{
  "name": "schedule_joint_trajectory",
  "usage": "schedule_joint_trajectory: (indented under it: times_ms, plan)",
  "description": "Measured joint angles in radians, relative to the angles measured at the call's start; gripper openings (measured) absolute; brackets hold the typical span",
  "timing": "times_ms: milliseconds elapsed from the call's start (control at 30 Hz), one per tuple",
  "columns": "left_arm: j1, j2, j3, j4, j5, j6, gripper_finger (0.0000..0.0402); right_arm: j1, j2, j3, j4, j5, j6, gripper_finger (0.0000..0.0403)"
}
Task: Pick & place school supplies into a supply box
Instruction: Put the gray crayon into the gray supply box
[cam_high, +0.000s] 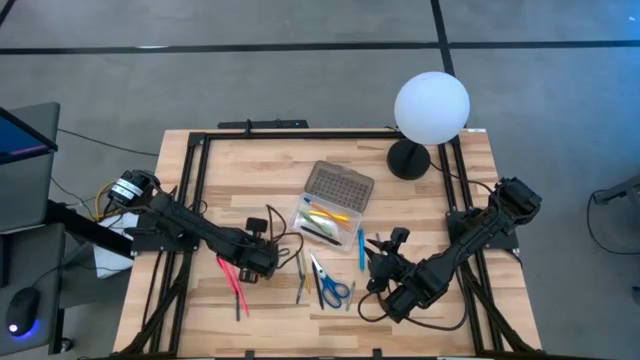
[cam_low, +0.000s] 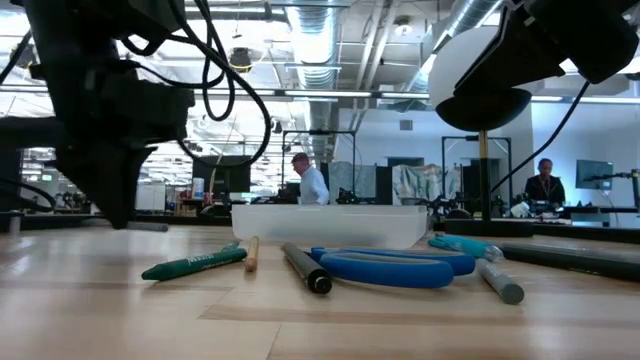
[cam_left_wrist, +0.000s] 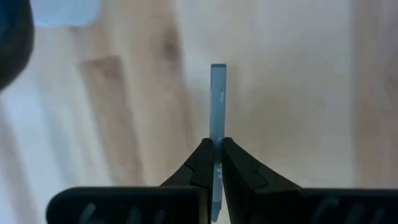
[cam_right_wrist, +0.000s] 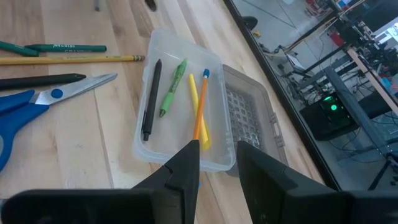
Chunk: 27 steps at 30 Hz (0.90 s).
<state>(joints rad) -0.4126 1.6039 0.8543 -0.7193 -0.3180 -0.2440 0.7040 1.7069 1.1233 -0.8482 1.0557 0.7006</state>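
The small clear plastic supply box (cam_high: 322, 219) lies open near the middle of the wooden table (cam_high: 440, 310), with its grey dotted lid (cam_high: 338, 186) folded back. Inside it lie a black pen (cam_right_wrist: 150, 101), a green pen (cam_right_wrist: 172, 87), a yellow pencil (cam_right_wrist: 197, 106) and an orange pencil (cam_right_wrist: 200, 107).

The left gripper (cam_left_wrist: 216, 150) hangs well to one side of the box, its fingers pressed together on a thin grey-blue pen (cam_left_wrist: 217, 99) — the pen sticks straight out past the fingertips. The right gripper (cam_right_wrist: 216, 158) waits on the other side of the box, pointing at it, with its fingers spread and nothing between them.

Near the box's front edge lie the blue-handled scissors (cam_high: 330, 288) and a light blue pen (cam_high: 361, 249); two pink pens (cam_high: 234, 278) lie over by the left gripper.

The pinch is near the middle of the pen, but the pen may still swing or slip out on the way. It could also hit the box wall and land outside — the box is narrow.
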Motion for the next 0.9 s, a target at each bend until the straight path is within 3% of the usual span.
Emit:
schedule_joint_trajectory:
  times_ms: [300, 467, 633, 900]
  plan:
    - [0.001, -0.002, 0.104, -0.002, -0.212, 0.068, 0.0012, -0.003, 0.0, 0.0, 0.0, 0.001, -0.001, 0.0102]
    - [0.05, -0.002, 0.147, 0.107, -0.326, 0.162, 0.0014, -0.017, 0.0, 0.0, 0.0, 0.0, 0.0, 0.0102]
    - [0.138, 0.0, 0.142, 0.317, -0.3, 0.313, 0.0014, -0.021, 0.0, 0.0, 0.0, 0.0, 0.0, 0.0102]
    - [0.263, 0.002, 0.14, 0.533, -0.151, 0.469, 0.0015, -0.015, 0.0, 0.0, -0.004, 0.0, 0.0, 0.0102]
